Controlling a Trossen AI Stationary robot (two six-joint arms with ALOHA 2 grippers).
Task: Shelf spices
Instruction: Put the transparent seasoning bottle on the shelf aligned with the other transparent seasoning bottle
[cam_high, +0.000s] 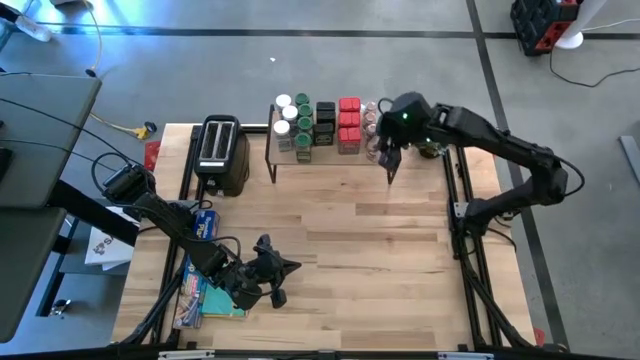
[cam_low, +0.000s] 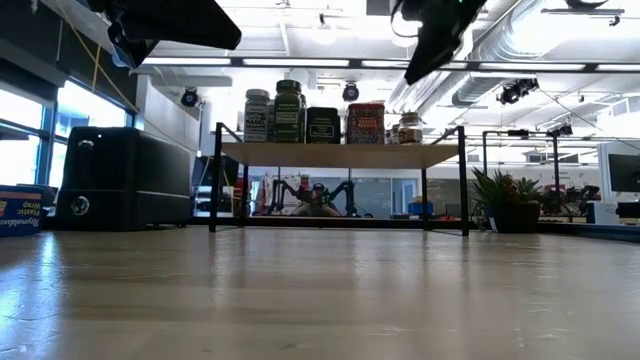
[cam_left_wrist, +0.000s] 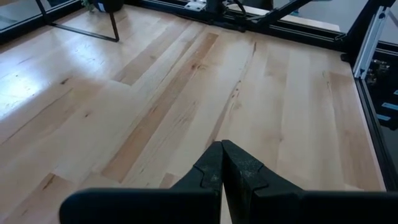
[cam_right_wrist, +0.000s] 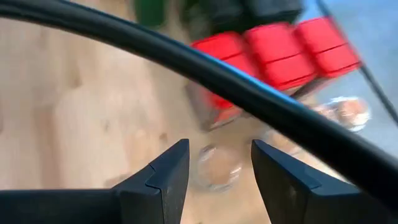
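Your left gripper (cam_high: 272, 283) waits low at the near left of the table (cam_high: 360, 250), fingers pressed together on nothing.

On the far side, the shelf (cam_high: 330, 155) carries the spices (cam_high: 322, 122) in rows: white-lidded jars at the left, then green-lidded ones, black boxes and red tins (cam_right_wrist: 273, 56).

Your right gripper (cam_high: 391, 165) hangs just off the shelf's right end, fingers spread and empty. One small clear jar (cam_right_wrist: 215, 167) shows between them.

Expect it to be light, rigid, smooth and probably slippery, likely breakable. Take it across the body below the lid, squarely, with modest squeeze, and watch its close neighbours.
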